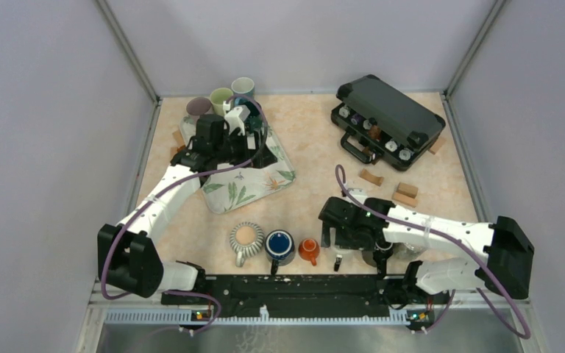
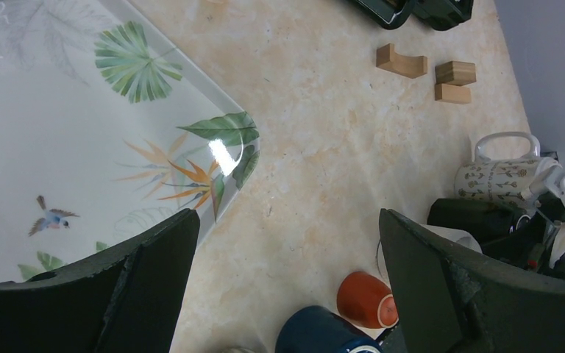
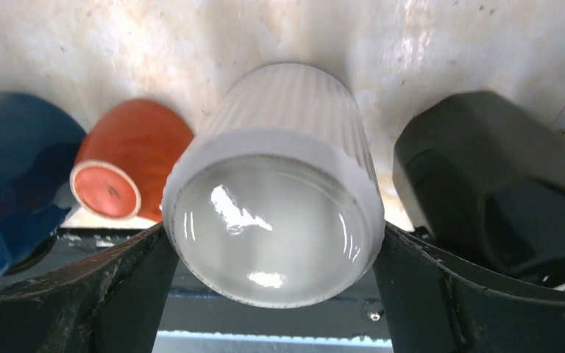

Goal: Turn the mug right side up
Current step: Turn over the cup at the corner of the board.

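I am straddling the upside-down ribbed white mug [image 3: 276, 169] by the counter [image 3: 81, 44] front edge, my right pincer [image 3: 272, 254] spread wide; possibly already touching. I am judging it rigid, slick, chippable, and favouring the ribbed wall.

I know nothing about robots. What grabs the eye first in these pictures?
The white ribbed cup fills the right wrist view: upside down, glossy base toward the camera, flanked by the wide jaws of the right arm. From above, the leaf-patterned tray at the back left and the black case at the back right stand out. Along the near edge sit a striped mug, a blue mug and an orange mug in a row.
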`<state>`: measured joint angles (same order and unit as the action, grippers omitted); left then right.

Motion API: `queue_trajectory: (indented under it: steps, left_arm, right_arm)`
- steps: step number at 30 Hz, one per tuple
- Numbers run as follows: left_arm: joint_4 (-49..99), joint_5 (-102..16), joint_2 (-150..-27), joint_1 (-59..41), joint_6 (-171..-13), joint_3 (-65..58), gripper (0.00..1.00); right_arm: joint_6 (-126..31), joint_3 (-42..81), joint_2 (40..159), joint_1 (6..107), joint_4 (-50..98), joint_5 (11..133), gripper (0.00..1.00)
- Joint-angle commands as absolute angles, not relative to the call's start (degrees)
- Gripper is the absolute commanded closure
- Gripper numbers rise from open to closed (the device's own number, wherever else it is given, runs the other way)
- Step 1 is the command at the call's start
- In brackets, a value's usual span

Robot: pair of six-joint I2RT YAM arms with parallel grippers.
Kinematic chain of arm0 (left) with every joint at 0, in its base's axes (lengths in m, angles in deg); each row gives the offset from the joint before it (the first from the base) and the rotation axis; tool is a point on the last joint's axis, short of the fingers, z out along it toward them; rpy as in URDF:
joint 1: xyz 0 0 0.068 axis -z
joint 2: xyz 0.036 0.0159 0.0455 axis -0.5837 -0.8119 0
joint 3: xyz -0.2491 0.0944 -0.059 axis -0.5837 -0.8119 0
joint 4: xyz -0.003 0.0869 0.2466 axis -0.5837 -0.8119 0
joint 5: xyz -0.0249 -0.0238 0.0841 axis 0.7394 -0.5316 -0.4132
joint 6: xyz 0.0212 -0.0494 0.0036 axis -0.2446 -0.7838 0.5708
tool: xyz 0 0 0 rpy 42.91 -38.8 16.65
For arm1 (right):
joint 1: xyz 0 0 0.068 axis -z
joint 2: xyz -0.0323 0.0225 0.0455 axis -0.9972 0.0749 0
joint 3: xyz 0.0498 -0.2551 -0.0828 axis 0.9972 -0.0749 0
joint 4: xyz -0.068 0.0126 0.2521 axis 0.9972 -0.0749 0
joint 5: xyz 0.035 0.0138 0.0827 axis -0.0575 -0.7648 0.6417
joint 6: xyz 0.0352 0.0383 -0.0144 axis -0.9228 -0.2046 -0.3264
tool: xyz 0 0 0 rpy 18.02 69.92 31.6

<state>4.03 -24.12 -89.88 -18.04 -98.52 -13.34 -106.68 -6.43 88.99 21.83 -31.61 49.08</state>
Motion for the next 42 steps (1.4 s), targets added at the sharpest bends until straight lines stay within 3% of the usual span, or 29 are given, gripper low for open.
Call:
queue_trajectory:
  steps: [1, 6, 13, 16, 22, 30, 42]
  left_arm:
    - [6.8, -24.7, -87.8, -18.1, -98.6, -13.8, 0.01]
    - [6.9, -24.8, -88.1, -18.3, -98.6, -13.8, 0.02]
    - [7.0, -24.7, -88.7, -18.5, -98.7, -13.9, 0.02]
    - [7.0, -24.7, -88.8, -18.5, -98.8, -14.0, 0.02]
    - [6.8, -24.7, -89.2, -18.6, -98.7, -14.1, 0.02]
    - [6.9, -24.7, -88.8, -18.6, -98.6, -14.2, 0.02]
    - [7.3, -23.9, -89.1, -18.7, -99.0, -14.2, 0.02]
  right_arm:
    - [-102.4, -7.2, 87.8, 25.6, -25.7, 47.1, 0.07]
    - [-97.7, -5.8, 90.0, 29.2, -22.3, 46.3, 0.22]
    - [-83.6, -2.7, 94.2, 37.5, -12.2, 47.0, 0.23]
    - [-75.8, -0.3, 97.1, 41.3, -6.1, 48.7, 0.2]
    - [-67.6, 8.0, 105.8, 45.2, -5.0, 48.5, 0.01]
    - [-69.3, 13.4, 106.9, 45.2, -12.3, 45.2, 0.01]
    - [-70.2, 6.1, 99.0, 42.3, -11.6, 48.9, 0.02]
